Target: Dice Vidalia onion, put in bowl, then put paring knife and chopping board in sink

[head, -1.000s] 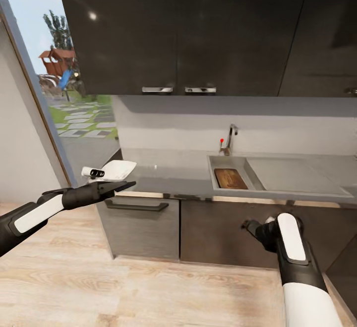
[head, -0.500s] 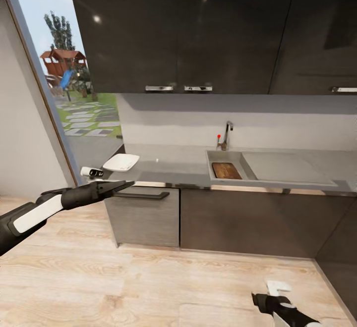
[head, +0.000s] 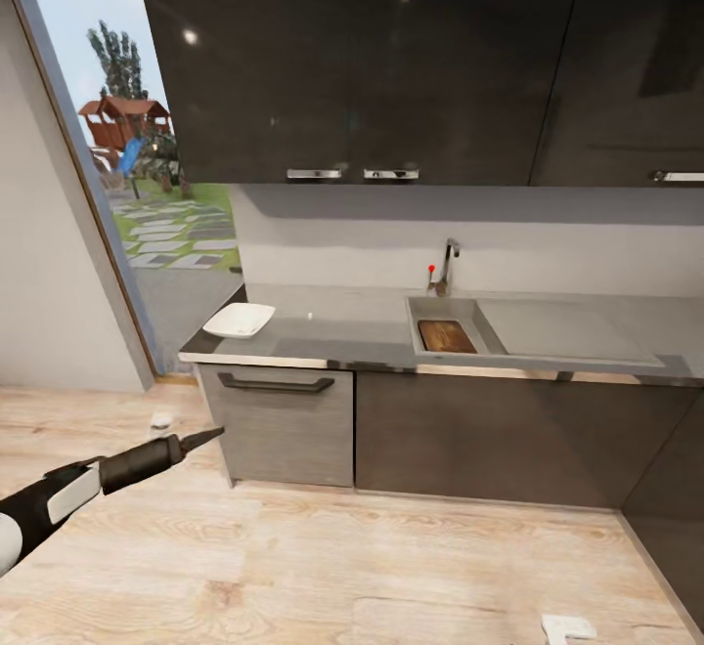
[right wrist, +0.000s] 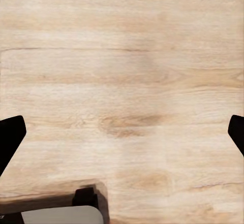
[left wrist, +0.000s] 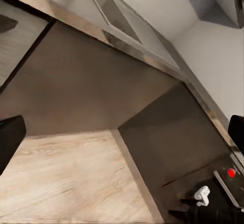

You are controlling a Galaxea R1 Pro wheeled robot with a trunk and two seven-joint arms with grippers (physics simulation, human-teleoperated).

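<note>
In the head view the chopping board (head: 447,336) lies inside the sink (head: 442,306), right of the white bowl (head: 239,320) that sits at the left end of the countertop (head: 337,332). The left gripper (head: 208,438) hangs low over the wood floor (head: 372,567), fingers wide apart there. The right wrist view shows floor planks between two dark fingertips (right wrist: 11,135) set wide apart; the paring knife cannot be made out.

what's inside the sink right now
The chopping board lies flat in the sink basin, covering most of its floor. No knife or onion is visible there; anything under the board, or behind the near wall, is hidden.
</note>
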